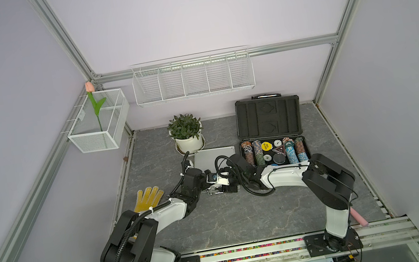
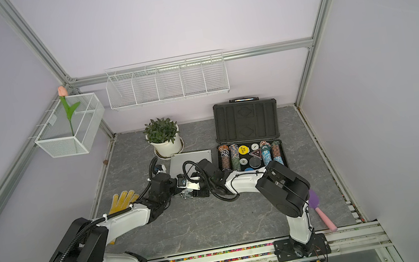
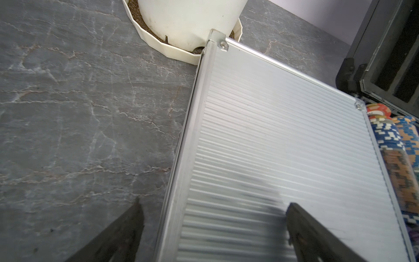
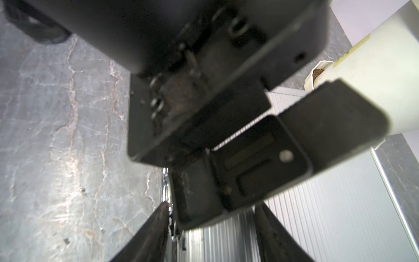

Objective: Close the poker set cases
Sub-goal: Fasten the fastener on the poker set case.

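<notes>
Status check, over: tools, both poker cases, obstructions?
Left tool open, straddling side edge of ribbed silver aluminium case. Right tool jaws apart over same case, lid down. Dark-grey case lid upright, chips exposed. Right forearm crosses its near edge.

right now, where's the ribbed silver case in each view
Top view: silver case mid-table, just in front of the white pot.
Top view: silver case in the same spot, white pot behind it.
Left wrist: silver case fills much of the frame, white pot at its far corner.
Right wrist: part of the ribbed silver case shows, white pot beyond.
Shared landmark: the white pot.
</notes>
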`<state>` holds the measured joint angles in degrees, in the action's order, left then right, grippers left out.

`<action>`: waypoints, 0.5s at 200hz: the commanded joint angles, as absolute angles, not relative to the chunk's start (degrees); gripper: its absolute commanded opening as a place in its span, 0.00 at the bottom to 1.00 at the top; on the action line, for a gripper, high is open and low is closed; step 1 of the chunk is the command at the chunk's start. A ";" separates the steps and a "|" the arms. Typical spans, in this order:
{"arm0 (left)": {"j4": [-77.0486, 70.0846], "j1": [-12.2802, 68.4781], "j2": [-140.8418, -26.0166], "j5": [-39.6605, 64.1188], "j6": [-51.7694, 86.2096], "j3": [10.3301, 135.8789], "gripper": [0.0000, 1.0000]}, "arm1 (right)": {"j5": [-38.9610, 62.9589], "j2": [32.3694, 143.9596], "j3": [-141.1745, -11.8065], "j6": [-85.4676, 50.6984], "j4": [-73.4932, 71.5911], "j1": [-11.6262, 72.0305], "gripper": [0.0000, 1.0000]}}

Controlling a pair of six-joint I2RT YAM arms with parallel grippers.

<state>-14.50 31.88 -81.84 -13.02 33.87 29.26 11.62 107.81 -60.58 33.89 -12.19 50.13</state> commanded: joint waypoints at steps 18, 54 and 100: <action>-10.02 31.55 -81.38 -13.61 33.84 27.69 0.98 | 12.14 110.65 -59.51 34.27 -3.21 47.61 0.56; -9.42 31.55 -80.85 -13.91 33.76 27.77 0.98 | 13.31 111.01 -59.98 33.80 -2.72 47.26 0.58; -8.01 31.46 -79.90 -14.28 33.23 28.21 0.99 | 11.82 110.51 -60.15 28.37 -7.91 46.87 0.82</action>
